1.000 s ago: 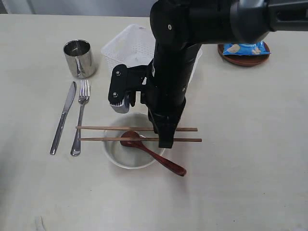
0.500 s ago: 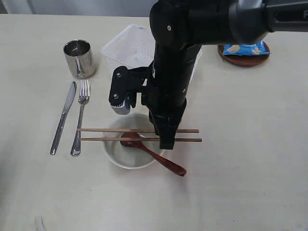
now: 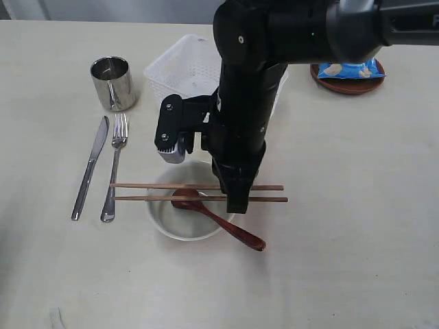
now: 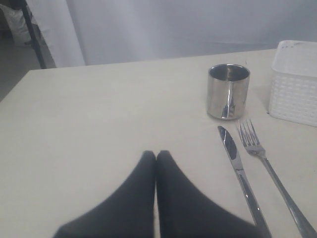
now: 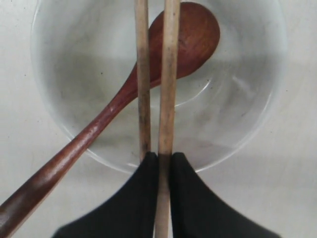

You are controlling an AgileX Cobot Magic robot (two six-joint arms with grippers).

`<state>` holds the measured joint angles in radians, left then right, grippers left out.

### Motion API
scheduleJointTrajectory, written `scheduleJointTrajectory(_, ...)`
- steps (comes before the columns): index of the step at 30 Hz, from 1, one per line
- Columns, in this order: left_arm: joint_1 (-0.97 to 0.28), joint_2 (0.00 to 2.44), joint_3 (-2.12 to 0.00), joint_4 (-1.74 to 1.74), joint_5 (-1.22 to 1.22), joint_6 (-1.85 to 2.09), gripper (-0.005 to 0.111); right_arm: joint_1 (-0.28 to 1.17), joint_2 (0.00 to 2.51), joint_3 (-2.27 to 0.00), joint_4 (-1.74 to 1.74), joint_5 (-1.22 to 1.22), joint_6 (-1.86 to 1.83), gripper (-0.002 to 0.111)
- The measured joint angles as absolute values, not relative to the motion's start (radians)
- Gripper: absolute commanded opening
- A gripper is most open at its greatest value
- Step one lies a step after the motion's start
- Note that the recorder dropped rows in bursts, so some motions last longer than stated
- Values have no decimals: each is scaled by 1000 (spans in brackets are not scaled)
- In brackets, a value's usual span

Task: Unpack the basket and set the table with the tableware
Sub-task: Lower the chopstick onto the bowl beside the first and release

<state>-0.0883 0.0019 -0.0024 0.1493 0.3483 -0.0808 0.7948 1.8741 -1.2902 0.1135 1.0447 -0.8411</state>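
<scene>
Table (image 3: 357, 240), arm (image 3: 243, 123) blocking basket (image 3: 180, 68), right claw (image 5: 164, 156) gripping 1 chopstick (image 5: 171, 74)

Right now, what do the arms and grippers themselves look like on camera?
The right arm is glossy black with rounded joint housings, small silver screws and a grey collar near the top. A black bracket with a grey block is fixed to its side. The left gripper and right gripper each have two matte black fingers tapering to points. No cables or markings show.
</scene>
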Motion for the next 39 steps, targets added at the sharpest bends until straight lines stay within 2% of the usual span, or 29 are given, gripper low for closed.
scheduleJointTrajectory(24, -88, 2, -2, 149, 348, -81, 0, 787, 1874, -1290, 127, 1046, -841, 0)
scheduleJointTrajectory(26, -88, 2, -2, 149, 348, -81, 0, 787, 1874, -1290, 127, 1046, -843, 5)
scheduleJointTrajectory(30, -88, 2, -2, 149, 348, -81, 0, 787, 1874, -1290, 129, 1046, -843, 27)
scheduleJointTrajectory(31, -88, 2, -2, 149, 348, -81, 0, 787, 1874, -1290, 129, 1046, -843, 30)
scheduleJointTrajectory(39, -88, 2, -2, 149, 348, -81, 0, 787, 1874, -1290, 130, 1049, -843, 32)
